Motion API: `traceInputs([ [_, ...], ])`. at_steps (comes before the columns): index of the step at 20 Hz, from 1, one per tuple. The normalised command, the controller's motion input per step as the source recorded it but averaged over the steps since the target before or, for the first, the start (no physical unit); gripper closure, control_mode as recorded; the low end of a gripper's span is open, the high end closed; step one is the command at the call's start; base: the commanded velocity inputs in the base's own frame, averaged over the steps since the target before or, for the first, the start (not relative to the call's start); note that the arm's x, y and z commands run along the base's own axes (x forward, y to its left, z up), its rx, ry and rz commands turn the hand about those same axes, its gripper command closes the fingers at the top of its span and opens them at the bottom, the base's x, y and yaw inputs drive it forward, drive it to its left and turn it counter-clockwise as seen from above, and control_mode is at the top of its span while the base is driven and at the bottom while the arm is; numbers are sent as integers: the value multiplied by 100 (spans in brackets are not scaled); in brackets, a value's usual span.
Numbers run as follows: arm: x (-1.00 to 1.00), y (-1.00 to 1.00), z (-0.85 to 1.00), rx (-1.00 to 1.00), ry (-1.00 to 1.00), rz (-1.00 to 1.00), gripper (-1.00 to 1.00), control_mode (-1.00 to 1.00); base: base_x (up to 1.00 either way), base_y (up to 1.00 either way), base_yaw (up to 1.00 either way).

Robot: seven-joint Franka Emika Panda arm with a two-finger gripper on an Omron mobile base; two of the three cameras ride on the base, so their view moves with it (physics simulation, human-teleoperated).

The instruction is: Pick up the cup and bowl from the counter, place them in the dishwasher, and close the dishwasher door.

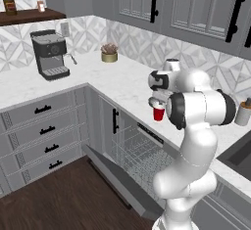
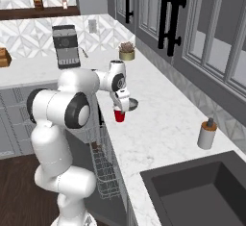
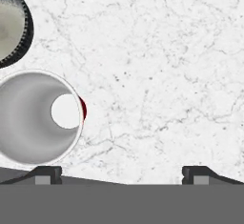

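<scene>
The red cup (image 1: 158, 112) stands upright on the white marble counter (image 1: 98, 77), close to its front edge. My gripper (image 1: 157, 102) hovers just above the cup, open and holding nothing. From the hand view the cup's white inside (image 3: 38, 118) sits left of the gap, beside the left fingertip (image 3: 47, 174); my gripper (image 3: 122, 175) is offset to the right of it. The grey bowl (image 2: 132, 104) lies right behind the cup (image 2: 119, 116), and its rim (image 3: 9, 27) shows at the upper left. Below, the dishwasher door (image 1: 117, 180) is dropped open with the wire rack (image 1: 139, 155) pulled out.
A coffee machine (image 1: 49, 55) and a potted plant (image 1: 109, 54) stand at the back of the counter. A grey soap dispenser (image 2: 207, 134) stands near the dark sink (image 2: 202, 186). Upper cabinets (image 2: 158, 18) hang over the back wall.
</scene>
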Motion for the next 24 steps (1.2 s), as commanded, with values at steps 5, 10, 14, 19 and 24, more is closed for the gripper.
traceInputs([
  [5, 19, 0, -33, 0, 0, -6, -100, -100, 0, 0, 0],
  [10, 18, 0, -27, 0, 0, -6, -100, -100, 0, 0, 0],
  [14, 20, 0, -21, 0, 0, -7, -100, -100, 0, 0, 0],
  [19, 21, 0, -18, 0, 0, -7, -100, -100, 0, 0, 0],
  [24, 22, 0, -16, 0, 0, -7, -100, -100, 0, 0, 0],
])
